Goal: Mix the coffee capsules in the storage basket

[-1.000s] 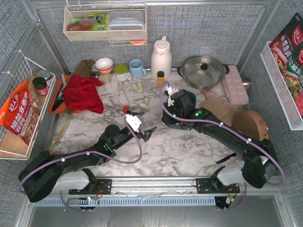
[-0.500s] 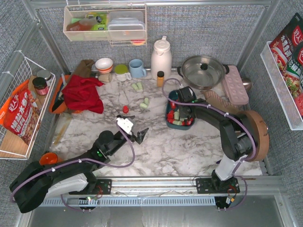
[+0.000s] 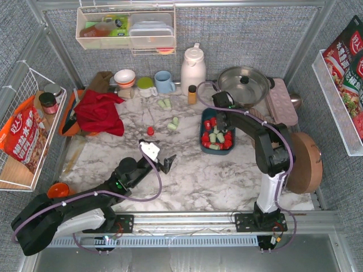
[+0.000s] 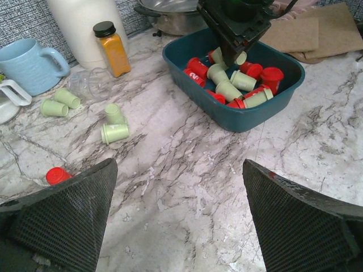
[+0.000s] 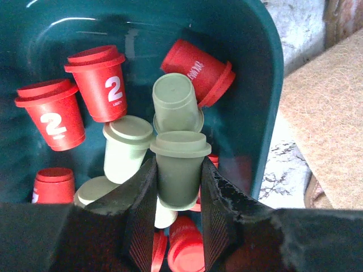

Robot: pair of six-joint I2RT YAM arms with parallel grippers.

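The dark teal storage basket [image 3: 203, 129] sits right of the table's centre and holds several red and mint green coffee capsules [image 3: 216, 137]. My right gripper [image 3: 219, 117] hangs over the basket's far part, shut on a mint green capsule [image 5: 178, 167] held just above the pile. Red capsules [image 5: 101, 80] lie beside it inside the basket wall [image 5: 252, 68]. My left gripper [image 3: 165, 165] is open and empty over bare marble, near left of the basket [image 4: 241, 120]. Loose green capsules [image 4: 115, 132] and one red capsule [image 4: 56, 175] lie on the table.
An amber bottle [image 3: 192, 94], a white jug [image 3: 193, 69] and a steel pot [image 3: 244, 85] stand behind the basket. A blue mug [image 3: 164, 81], bowls and a red cloth [image 3: 100, 112] are at the back left. A pink tray [image 3: 281, 102] and a brown mat are to the right.
My right arm has folded back and its gripper has moved toward the basket's far end, uncovering the capsules. My left arm has drawn back a little toward the near left.
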